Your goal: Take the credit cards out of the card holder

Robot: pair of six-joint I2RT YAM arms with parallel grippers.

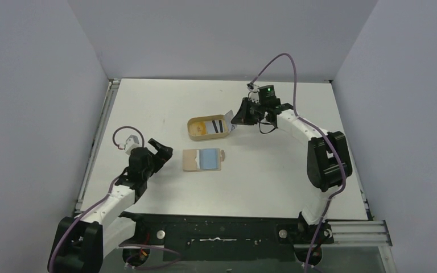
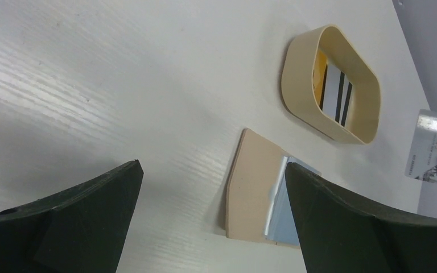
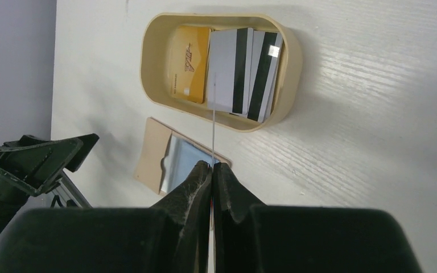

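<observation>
The tan card holder [image 1: 190,160] lies open and flat at the table's middle, its light blue inner side [image 3: 185,162] up; I cannot tell whether a card lies in it. My right gripper [image 1: 236,118] is shut on a pale printed credit card [image 2: 429,149], held upright just past the right end of the oval tray [image 1: 192,129]. In the right wrist view the card shows edge-on as a thin line [image 3: 212,136] above the closed jaws [image 3: 212,166]. My left gripper [image 1: 163,151] is open and empty, just left of the card holder [image 2: 256,193].
The tan rimmed tray [image 3: 293,62] stands behind the card holder. It holds a yellow-orange card [image 3: 188,71] and white cards with black stripes [image 3: 225,68]. Grey walls close in the table on three sides.
</observation>
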